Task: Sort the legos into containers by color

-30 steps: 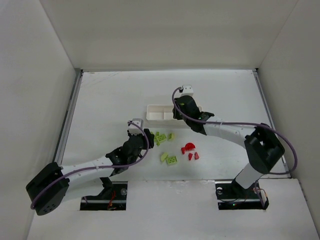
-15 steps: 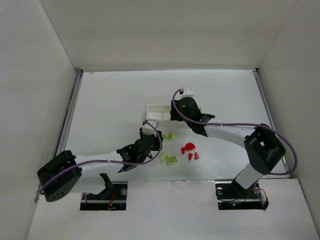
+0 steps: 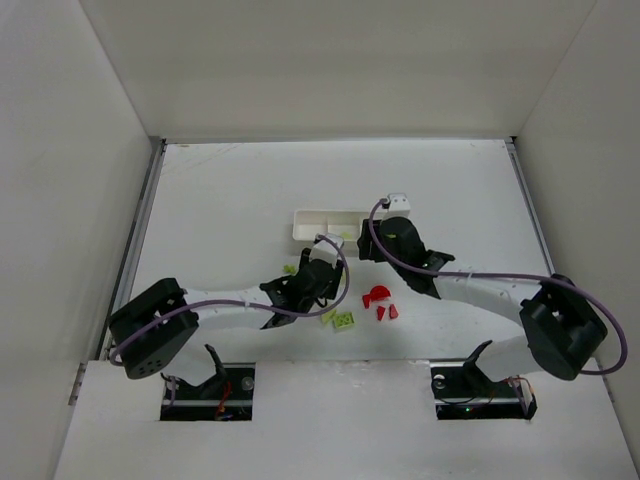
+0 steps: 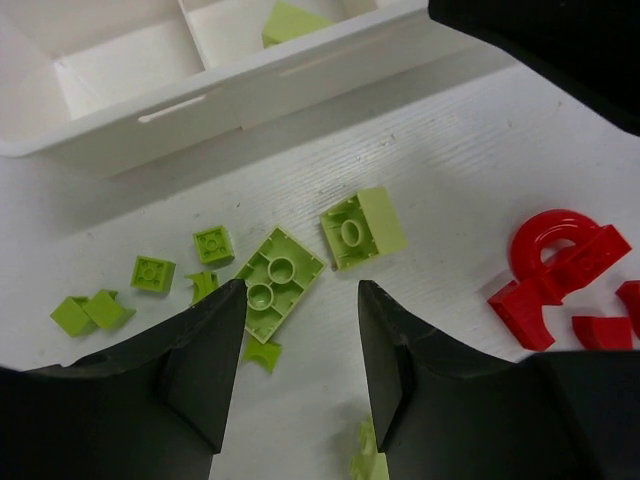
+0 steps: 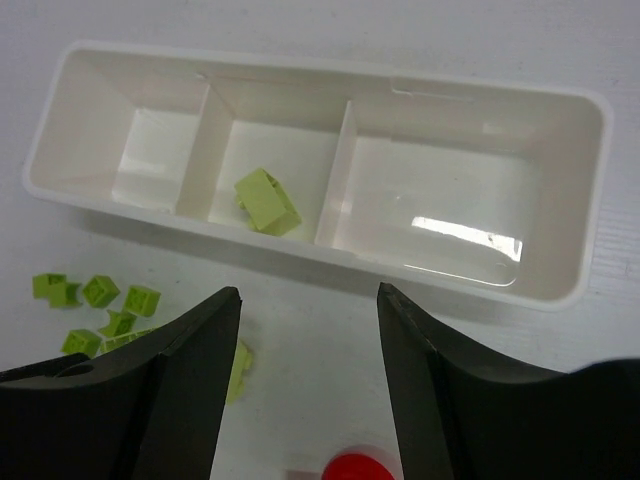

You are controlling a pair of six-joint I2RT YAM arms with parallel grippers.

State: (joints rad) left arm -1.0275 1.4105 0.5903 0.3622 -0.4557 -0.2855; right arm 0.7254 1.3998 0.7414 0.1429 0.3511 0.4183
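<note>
The white tray (image 5: 560, 210) has three containers in a row, and one lime-green lego (image 5: 266, 200) lies in the middle one. My right gripper (image 5: 308, 295) hovers open and empty just in front of the tray's near wall. My left gripper (image 4: 300, 290) is open over the green legos on the table: a flat plate (image 4: 280, 283), a chunky brick (image 4: 362, 228) and small bits (image 4: 152, 273). Its left finger tip is beside the plate. Red legos (image 4: 555, 270) lie to the right of them. From above, the left gripper (image 3: 328, 283) sits below the tray (image 3: 312, 224) and the right gripper (image 3: 368, 250) at the tray's right end.
Two more green legos (image 3: 340, 320) lie near the front of the table, left of the red group (image 3: 378, 297). White walls enclose the table on three sides. The two arms' wrists are close together in front of the tray.
My right gripper opened, a green lego now lies in the tray's middle compartment, and that gripper drew back to the right. My left arm swung right to the green pile.
</note>
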